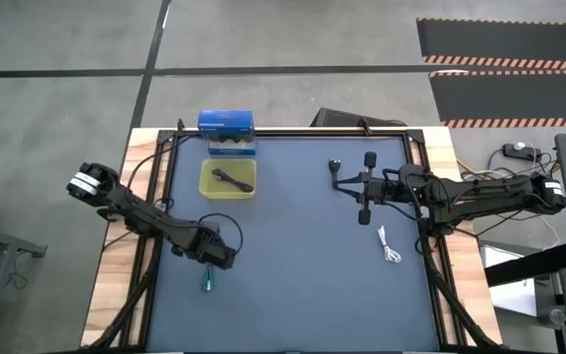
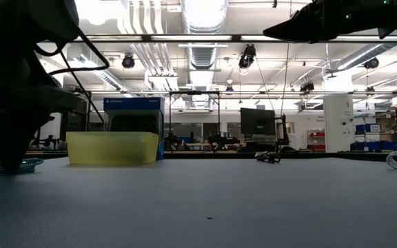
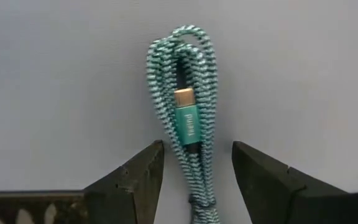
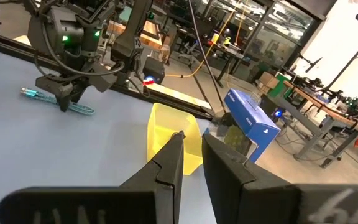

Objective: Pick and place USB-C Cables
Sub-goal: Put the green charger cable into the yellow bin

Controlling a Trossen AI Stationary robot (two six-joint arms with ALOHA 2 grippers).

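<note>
The teal USB-C cable (image 3: pixel 188 93) lies flat on the table as a folded bundle, near the left front (image 1: pixel 205 282). My left gripper (image 3: pixel 196 149) is open and points down over one end of it. One finger stands on each side with a gap showing on both, as the right wrist view also shows (image 4: pixel 67 99). A dark purple cable (image 1: pixel 232 179) lies in the yellow bin (image 1: pixel 204 182). The black cable (image 1: pixel 334 167) and the white cable (image 1: pixel 389 246) lie on the table's right half. My right gripper (image 1: pixel 342 185) hovers by the black cable, its fingers a narrow gap apart (image 4: pixel 192 137).
A blue box (image 1: pixel 226 122) stands just behind the yellow bin at the far edge. A black frame rail runs around the dark mat (image 1: pixel 293 295). The mat's middle and near part hold nothing but the teal cable. Workshop benches and monitors stand beyond the table.
</note>
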